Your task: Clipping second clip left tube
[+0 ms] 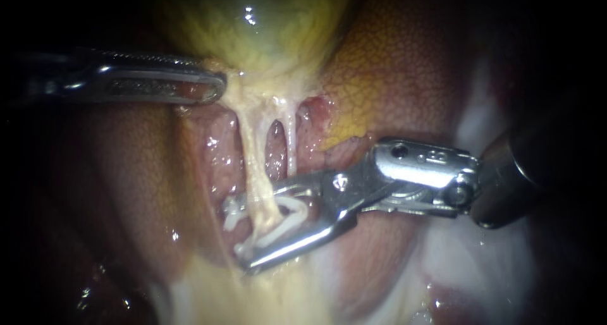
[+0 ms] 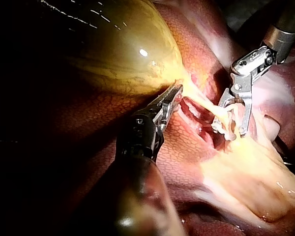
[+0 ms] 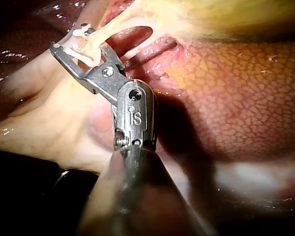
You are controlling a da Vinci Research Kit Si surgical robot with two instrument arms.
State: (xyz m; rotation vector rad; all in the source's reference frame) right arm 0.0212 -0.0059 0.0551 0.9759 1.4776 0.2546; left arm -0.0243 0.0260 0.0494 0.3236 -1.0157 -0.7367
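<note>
Right instrument (image 1: 260, 227) (image 3: 78, 46): my shaft comes in from the right. My jaws stand wide apart around the left tube, one jaw on either side of it.
What my right jaws hold: a white clip (image 1: 281, 232), seated between the two jaws. One of its legs lies along each jaw, so both jaws touch it. The clip is spread open, not pressed together.
Left tube (image 1: 251, 160): a pale, stretched cord running from the gallbladder's neck down into the soft yellowish tissue (image 1: 253, 293) below. It passes straight through the gap of my right jaws and between the clip's legs, low on its length.
White ends beyond the tube (image 1: 232, 214): short white pieces show on the tube's far side from my right jaws. I cannot tell whether they are the tips of this clip or a separate clip.
Right tube (image 1: 291, 135): a thinner pale strand just beside the left tube, with a dark slit of tissue between them. It lies outside my right jaws, near the upper one.
Left instrument (image 1: 215, 88) (image 2: 176, 92): my shaft comes in from the left. My jaws lie together, pinching pale tissue at the gallbladder's neck, above the two tubes and well apart from my right jaws.
Gallbladder (image 1: 265, 28) (image 2: 118, 49): yellow-green, glossy and rounded, beyond my left jaws.
Liver (image 1: 392, 66) (image 3: 246, 98): mottled red-brown, lying around and behind the gallbladder and tubes.
</note>
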